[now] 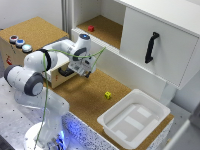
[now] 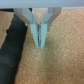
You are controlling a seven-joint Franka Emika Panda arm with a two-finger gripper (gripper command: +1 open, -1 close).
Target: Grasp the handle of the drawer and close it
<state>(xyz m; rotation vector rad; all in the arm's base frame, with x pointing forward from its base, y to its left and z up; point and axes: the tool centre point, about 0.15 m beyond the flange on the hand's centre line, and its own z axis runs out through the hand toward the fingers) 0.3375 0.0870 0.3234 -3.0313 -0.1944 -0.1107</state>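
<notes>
Drawer [image 1: 61, 75] small, tan wood, pulled out from cork-topped box [image 1: 30, 31], at exterior view's left. Black handle [image 1: 66, 71] just beside gripper [image 1: 85, 71]. Jaws pressed together, holding nothing, over cork floor [image 1: 85, 97].

The drawer [image 1: 61, 70] is a small tan light-wood box. It stands pulled out of the cork-topped wooden box [image 1: 31, 36] toward the exterior view's right, over the cork bench [image 1: 87, 97]. Much of its top is hidden behind the arm. The handle [image 1: 66, 72] is a short black bar mounted on the tan front panel, lying roughly level. It is large at the left in the wrist view.
</notes>
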